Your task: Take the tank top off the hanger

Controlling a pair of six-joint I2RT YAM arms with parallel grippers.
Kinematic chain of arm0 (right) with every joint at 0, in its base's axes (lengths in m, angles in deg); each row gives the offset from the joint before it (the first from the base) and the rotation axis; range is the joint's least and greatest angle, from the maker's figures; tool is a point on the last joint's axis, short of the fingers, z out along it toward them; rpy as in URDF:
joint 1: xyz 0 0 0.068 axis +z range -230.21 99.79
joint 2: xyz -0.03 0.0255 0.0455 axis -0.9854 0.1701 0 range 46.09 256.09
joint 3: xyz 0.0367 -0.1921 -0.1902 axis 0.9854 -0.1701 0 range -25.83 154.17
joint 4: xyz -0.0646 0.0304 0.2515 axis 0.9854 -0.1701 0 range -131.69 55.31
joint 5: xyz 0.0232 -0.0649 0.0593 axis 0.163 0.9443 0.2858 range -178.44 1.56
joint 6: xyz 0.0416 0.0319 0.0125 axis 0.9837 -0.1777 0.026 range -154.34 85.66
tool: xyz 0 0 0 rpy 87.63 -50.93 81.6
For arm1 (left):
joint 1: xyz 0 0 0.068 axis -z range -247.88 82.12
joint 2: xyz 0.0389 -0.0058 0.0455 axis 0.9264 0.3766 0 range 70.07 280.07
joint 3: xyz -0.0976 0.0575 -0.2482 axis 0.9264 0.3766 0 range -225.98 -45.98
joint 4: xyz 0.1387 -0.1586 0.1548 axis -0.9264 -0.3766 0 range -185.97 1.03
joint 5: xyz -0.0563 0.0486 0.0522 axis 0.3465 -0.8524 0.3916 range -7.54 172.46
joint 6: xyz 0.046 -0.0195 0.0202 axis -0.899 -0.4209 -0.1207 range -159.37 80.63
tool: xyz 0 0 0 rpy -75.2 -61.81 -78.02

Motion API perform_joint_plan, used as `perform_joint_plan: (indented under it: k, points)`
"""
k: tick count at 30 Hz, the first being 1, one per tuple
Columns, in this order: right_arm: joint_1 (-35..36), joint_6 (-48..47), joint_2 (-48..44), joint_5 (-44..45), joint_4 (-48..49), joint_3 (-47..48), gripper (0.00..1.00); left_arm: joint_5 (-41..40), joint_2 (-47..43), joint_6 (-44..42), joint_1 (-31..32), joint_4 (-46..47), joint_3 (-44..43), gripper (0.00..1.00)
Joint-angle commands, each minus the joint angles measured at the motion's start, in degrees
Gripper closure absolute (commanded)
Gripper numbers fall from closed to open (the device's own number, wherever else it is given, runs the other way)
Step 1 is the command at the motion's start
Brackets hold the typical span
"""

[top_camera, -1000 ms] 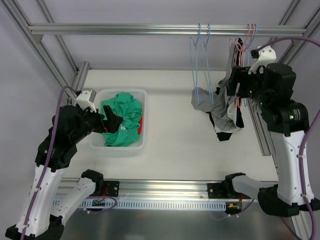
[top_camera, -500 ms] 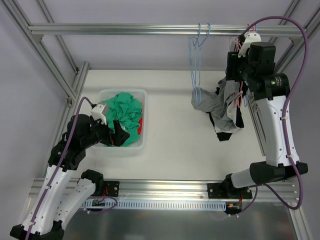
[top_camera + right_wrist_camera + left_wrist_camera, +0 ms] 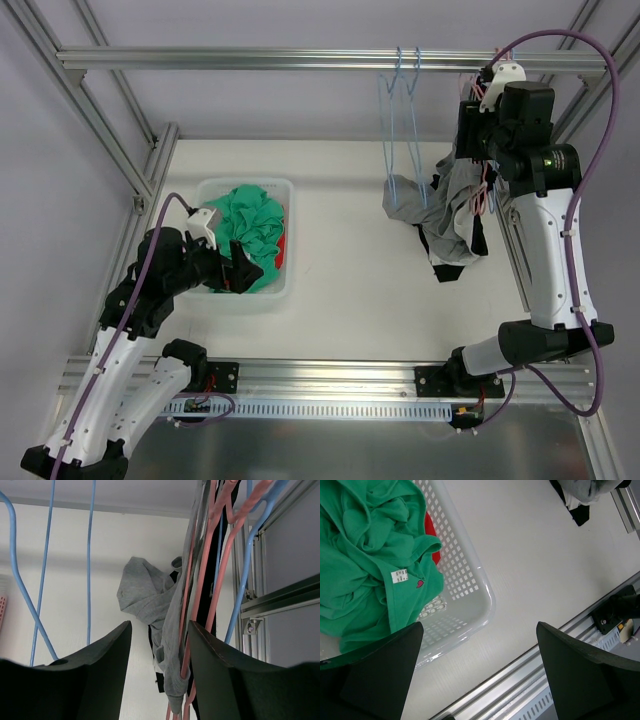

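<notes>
The grey tank top [image 3: 450,215] hangs bunched from pink hangers [image 3: 480,100] at the right end of the top rail. In the right wrist view its grey strap [image 3: 172,625] drapes over a pink hanger [image 3: 210,608]. My right gripper [image 3: 470,135] is up by the hanger hooks. The right gripper [image 3: 160,630] is closing, and the strap and hanger wire hang between its fingers without being pinched. My left gripper [image 3: 238,270] is wide open over the near right corner of the basket. Nothing lies between the jaws of this left gripper [image 3: 480,630].
A white perforated basket [image 3: 285,285] holds a green garment [image 3: 245,225] and something red [image 3: 432,527]. Two bare blue hangers [image 3: 400,110] hang on the rail [image 3: 250,58]. A black garment [image 3: 445,268] hangs beneath the grey one. An aluminium frame post [image 3: 520,260] stands beside the right arm.
My right gripper dropped slightly to the hanger hooks and its jaws narrowed around the strap. The left arm drew back and down to the basket's near corner.
</notes>
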Motion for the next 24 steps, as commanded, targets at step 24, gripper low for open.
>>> perform_joint_plan:
  k: [24]
  points:
    - [-4.3, -0.4, -2.3, -5.3, 0.0, 0.9, 0.5, 4.3, 1.1, -0.8, 0.4, 2.4, 0.9, 0.01]
